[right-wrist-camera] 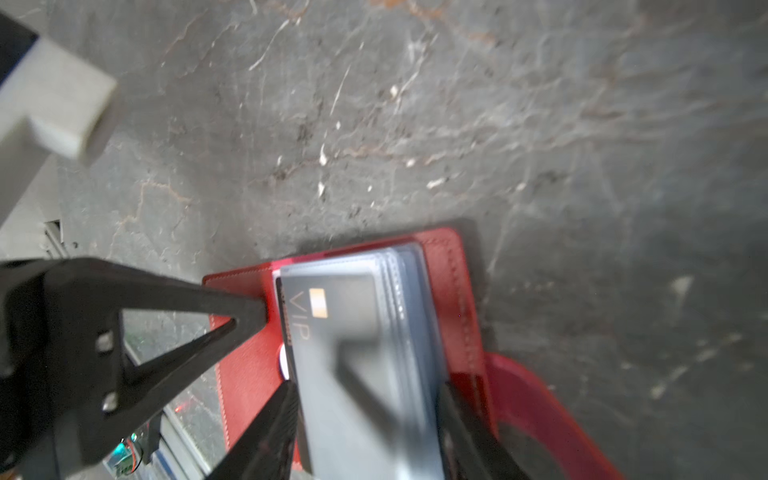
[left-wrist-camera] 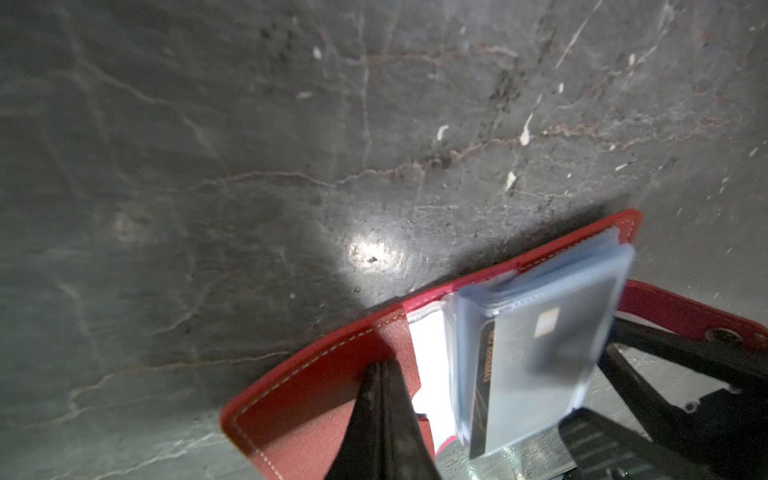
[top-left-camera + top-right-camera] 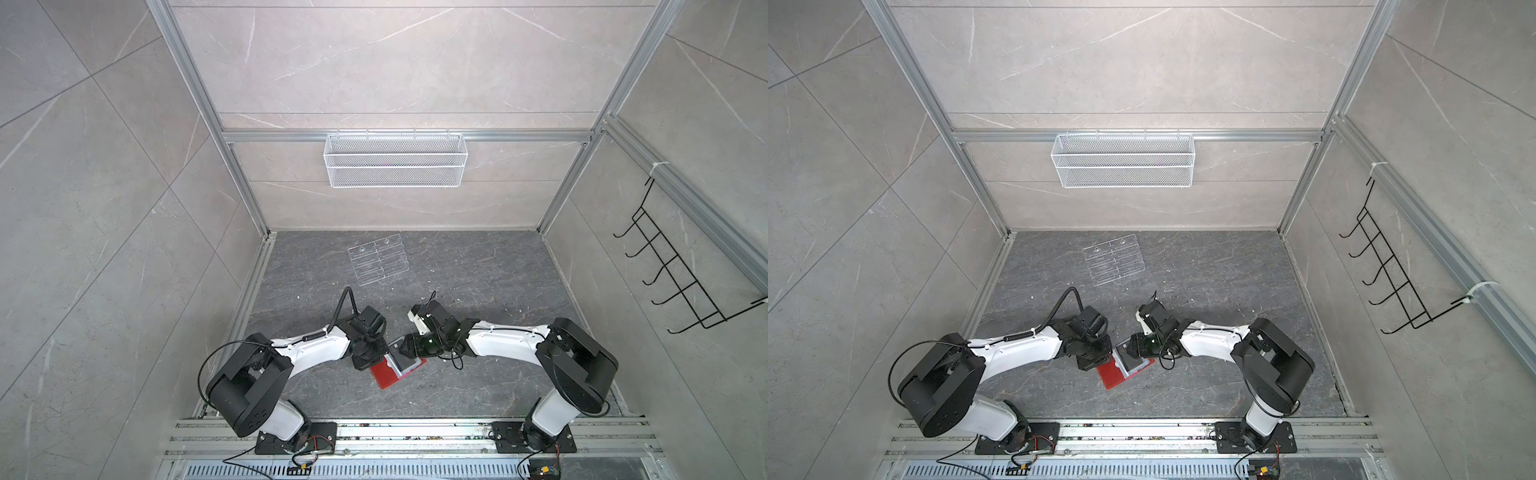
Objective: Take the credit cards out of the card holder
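Observation:
The red card holder (image 3: 384, 375) (image 3: 1111, 377) lies open on the dark stone floor between both arms. My left gripper (image 3: 368, 360) (image 2: 382, 368) is shut, and its tip presses on the opened red cover (image 2: 316, 399). A dark credit card with "VIP" lettering (image 1: 305, 320) sits in the top clear sleeve (image 1: 399, 291) of the stack. My right gripper (image 3: 405, 353) (image 1: 365, 395) straddles that stack, with its fingers (image 1: 270, 432) against the long edges, still part open. The snap strap (image 1: 540, 399) curls out on the floor beside the holder.
A transparent acrylic tiered rack (image 3: 380, 259) (image 3: 1115, 259) lies flat farther back on the floor. A white mesh basket (image 3: 395, 160) hangs on the back wall. A black wire hook rack (image 3: 681, 266) hangs on the right wall. Aluminium rails (image 3: 415, 432) run along the front.

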Robot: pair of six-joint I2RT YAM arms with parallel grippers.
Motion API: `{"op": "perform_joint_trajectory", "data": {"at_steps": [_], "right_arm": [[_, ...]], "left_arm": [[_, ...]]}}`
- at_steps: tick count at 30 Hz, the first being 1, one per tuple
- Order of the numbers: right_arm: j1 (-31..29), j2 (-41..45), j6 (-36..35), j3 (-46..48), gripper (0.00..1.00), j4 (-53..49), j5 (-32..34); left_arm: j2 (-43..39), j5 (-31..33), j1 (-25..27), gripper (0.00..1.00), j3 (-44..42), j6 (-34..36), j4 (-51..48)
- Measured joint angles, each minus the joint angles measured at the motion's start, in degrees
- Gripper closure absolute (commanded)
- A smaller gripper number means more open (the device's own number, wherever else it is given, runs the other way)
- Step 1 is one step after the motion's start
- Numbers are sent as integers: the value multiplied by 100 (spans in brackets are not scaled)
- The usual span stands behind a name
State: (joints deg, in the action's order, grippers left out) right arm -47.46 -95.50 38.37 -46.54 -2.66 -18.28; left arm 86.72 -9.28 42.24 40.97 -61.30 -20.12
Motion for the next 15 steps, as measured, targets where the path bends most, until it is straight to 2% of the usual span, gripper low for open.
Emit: {"op": "perform_joint_trajectory", "data": {"at_steps": [11,12,15], "right_arm": [[-267,103,483,245,45,258,-251],[-267,103,503,247,45,271,-251],[-267,103,560,249,45,278,-251]], "left_arm": [[-26,13,0,100,4,24,0],[-74,20,0,98,4,24,0],[-166,92,17,79,-17,17,7]]}}
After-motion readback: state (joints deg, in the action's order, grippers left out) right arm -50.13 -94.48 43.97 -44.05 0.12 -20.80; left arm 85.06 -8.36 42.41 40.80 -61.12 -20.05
